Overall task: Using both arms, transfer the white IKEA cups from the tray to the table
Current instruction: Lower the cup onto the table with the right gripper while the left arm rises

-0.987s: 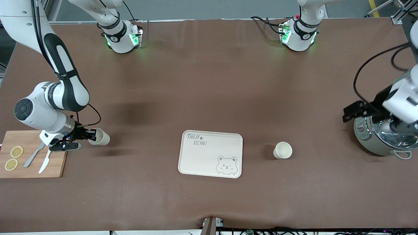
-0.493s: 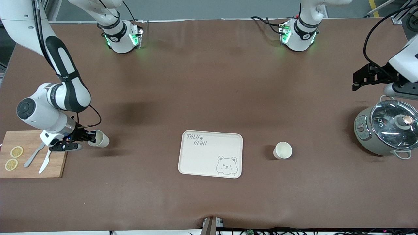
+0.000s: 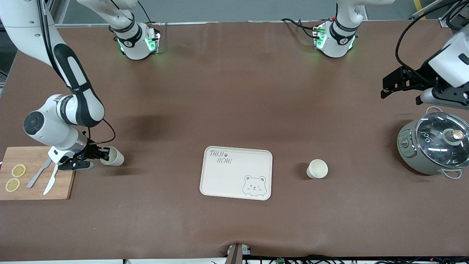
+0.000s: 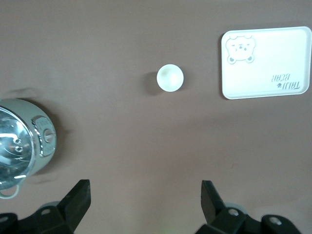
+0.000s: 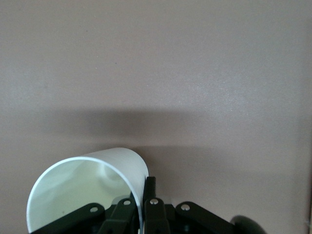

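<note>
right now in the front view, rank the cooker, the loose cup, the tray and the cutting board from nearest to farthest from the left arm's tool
From the left tool, open above the table near the left arm's end:
1. Cooker, just below it in that view.
2. Loose cup, standing between cooker and tray.
3. Tray, mid-table.
4. Cutting board, at the right arm's end.

Surface: brown matte tabletop (image 4: 122, 58) fills the view.
Cup: small round cream-white handleless cup (image 4: 170, 77), upright, seen from above, mouth open, inside looks bare.
Tray: cream rectangular tray (image 4: 273, 53) with bear drawing in one corner and "TAIJI BEAR" lettering, flat on the tabletop, near the cup, not touching.
Cooker: grey-green round cooker (image 4: 27, 141) with glass lid and a small loop handle, cut off by the frame edge, well apart from the cup.
Left gripper (image 4: 145, 200): two black fingers (image 4: 78, 197) spread wide, nothing between them, over bare tabletop.
</note>
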Robot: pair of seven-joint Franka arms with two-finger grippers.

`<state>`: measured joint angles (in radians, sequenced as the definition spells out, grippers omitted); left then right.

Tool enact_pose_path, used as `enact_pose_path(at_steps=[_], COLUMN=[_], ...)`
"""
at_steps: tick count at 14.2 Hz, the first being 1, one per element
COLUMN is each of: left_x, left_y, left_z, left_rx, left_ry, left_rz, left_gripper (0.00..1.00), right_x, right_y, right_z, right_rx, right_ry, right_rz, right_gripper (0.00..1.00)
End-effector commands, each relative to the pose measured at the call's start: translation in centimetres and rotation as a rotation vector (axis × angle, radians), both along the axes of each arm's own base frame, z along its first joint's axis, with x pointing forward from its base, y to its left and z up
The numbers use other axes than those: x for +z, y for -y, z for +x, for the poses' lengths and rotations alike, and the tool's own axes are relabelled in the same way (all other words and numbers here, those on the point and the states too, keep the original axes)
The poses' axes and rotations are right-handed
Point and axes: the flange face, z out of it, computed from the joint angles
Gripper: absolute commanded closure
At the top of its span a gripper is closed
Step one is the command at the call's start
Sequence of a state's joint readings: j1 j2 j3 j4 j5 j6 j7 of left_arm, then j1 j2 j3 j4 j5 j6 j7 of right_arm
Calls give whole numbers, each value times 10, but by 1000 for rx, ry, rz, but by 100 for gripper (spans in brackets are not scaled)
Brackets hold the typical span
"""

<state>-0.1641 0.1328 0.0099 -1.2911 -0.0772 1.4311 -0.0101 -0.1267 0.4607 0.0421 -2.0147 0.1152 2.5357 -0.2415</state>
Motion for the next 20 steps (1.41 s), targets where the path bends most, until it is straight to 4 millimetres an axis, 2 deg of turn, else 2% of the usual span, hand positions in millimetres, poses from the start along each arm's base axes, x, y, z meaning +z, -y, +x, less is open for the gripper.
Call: enact_pose_path(at_steps=[1,4,8,9,10,11,14,15,17,20], left_x=[12,27,23,20,14,12,13,16,14,6], left_y=[2,0,5,6,6,6,5,2,-2,-6], left_z=[-13,-23,-21,-19,-15,-14,-14,-16,-13,-7], left_rx=[11,0,-12,-14,-13,-10,9,11,19,3], left_ry=[13,39,32,26,16,13,13,20,17,35], left_rz=[0,-5,-6,-5,-8,-9,-8,-4,9,134], left_gripper=[0,0,0,0,0,0,0,0,0,0], right_x=[-5,-12,-15,-15,-14,-13,4,16,47,99], right_y=[2,1,1,2,3,4,7,8,20,33], right_z=[-5,-6,-6,-6,-5,-4,7,15,27,31], right_rx=[-10,-8,-8,-14,-17,-18,-11,-4,-3,6], right_ry=[1,-10,-15,-15,-15,-19,-15,-44,-123,-181], right_rz=[17,18,19,20,20,21,23,31,53,59], right_gripper=[100,100,100,76,19,0,0,0,0,0])
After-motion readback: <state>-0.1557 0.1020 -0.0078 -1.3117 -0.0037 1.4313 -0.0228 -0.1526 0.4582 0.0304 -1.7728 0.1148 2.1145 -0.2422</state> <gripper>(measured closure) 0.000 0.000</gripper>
